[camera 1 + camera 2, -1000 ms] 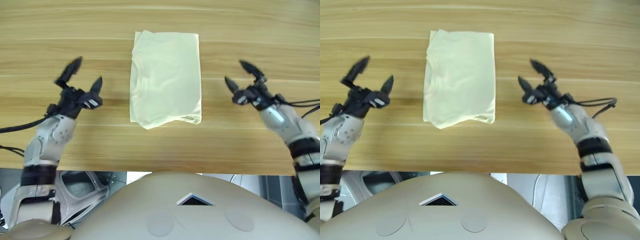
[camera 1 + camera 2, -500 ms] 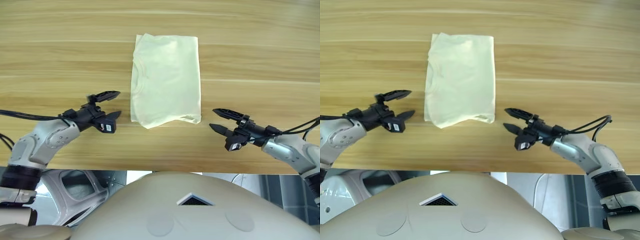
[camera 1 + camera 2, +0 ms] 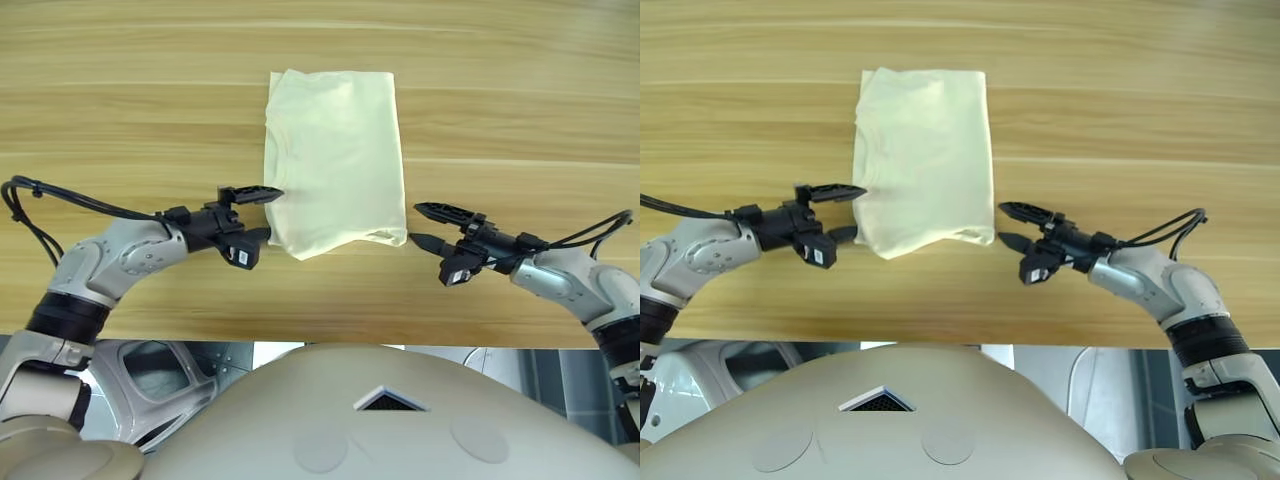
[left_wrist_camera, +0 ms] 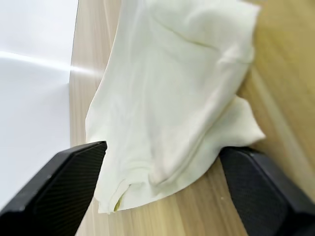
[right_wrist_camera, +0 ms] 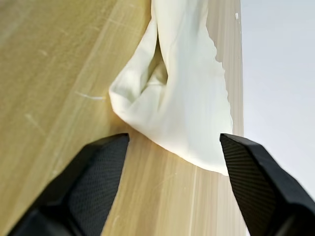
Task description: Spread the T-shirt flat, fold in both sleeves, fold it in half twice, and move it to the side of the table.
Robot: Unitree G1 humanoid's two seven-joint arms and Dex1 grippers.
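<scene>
Two grippers are set low over the wooden table [image 3: 120, 100], one at each near corner of the T-shirt [image 3: 335, 160]. The pale yellow T-shirt is laid as a narrow folded rectangle in the middle of the table, its long sides running away from the robot, with the neckline seen along its left edge. Its near edge is left uneven, and a small fold is lifted at the near right corner.

The left gripper [image 3: 275, 211] is held wide, and its fingers [image 4: 74, 182] are spread beside the shirt's near left corner. One fingertip is placed at the left edge and the other at the same edge, closer to the corner. Whether the cloth is touched cannot be told.

The right gripper [image 3: 415, 223] is likewise held wide, and nothing is gripped. Its fingers [image 5: 256, 182] are pointed at the near right corner, which is seen just beyond the tips in the right wrist view.
</scene>
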